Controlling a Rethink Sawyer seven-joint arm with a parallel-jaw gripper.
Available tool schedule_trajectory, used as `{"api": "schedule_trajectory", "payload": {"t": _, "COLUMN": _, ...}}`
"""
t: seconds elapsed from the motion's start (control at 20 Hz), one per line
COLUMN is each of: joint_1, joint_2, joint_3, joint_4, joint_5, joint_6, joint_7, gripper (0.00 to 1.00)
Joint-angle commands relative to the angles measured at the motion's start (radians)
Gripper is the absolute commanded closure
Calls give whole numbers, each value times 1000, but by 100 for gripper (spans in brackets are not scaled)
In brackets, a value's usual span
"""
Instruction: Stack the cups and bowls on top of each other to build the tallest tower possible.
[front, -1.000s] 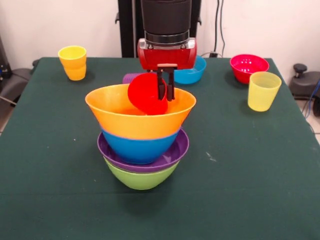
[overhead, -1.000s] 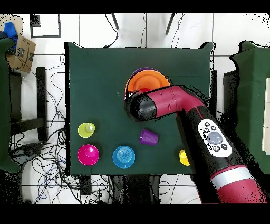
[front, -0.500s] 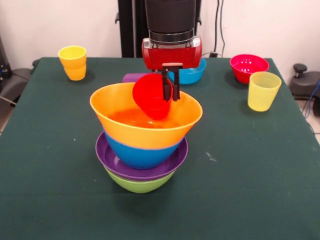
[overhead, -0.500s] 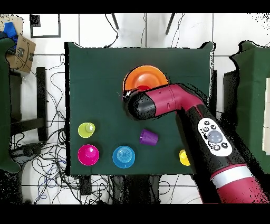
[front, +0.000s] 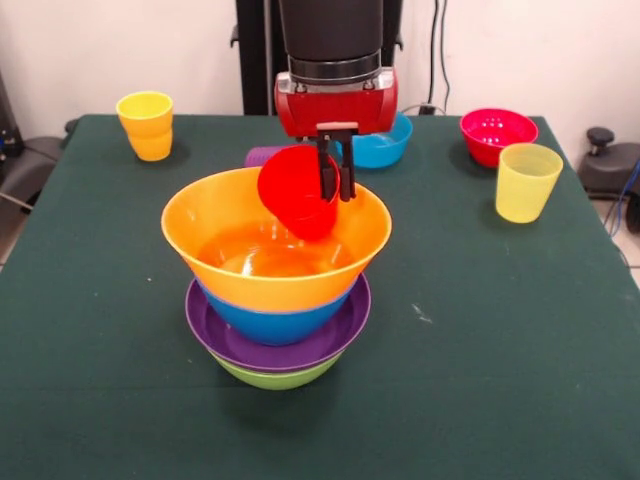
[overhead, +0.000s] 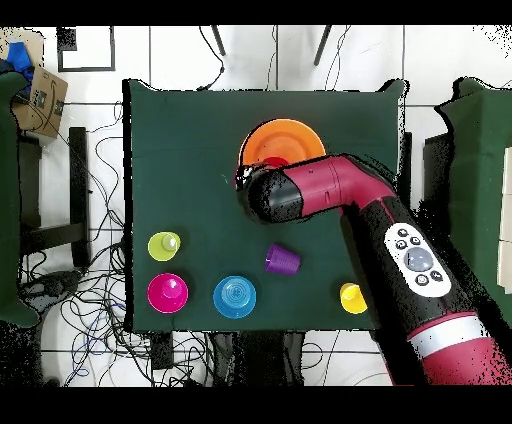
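Shifted slightly sideways since a moment ago, the tower (front: 276, 300) of bowls sits mid-table as the gripper (front: 334, 190) pinches the red cup (front: 296, 192) by its rim, tilted above the orange bowl (front: 275, 250)

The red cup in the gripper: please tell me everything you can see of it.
The red cup is a small, glossy, handleless plastic tumbler. It is tilted, its open mouth facing the front camera. The gripper is shut on its rim at the right side. It hangs inside the orange bowl, apparently above the floor, on top of the tower.
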Motion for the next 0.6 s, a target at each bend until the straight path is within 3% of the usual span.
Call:
{"api": "schedule_trajectory", "payload": {"t": 0.05, "joint_1": 14, "joint_2": -43, "joint_3": 59, "joint_4": -46, "joint_5": 37, "joint_6": 195, "joint_7": -245, "gripper": 100}}
{"api": "schedule_trajectory", "payload": {"t": 0.6, "joint_1": -42, "joint_2": -34, "joint_3": 102, "joint_4": -55, "joint_5": 52, "joint_6": 229, "joint_7": -282, "gripper": 100}}
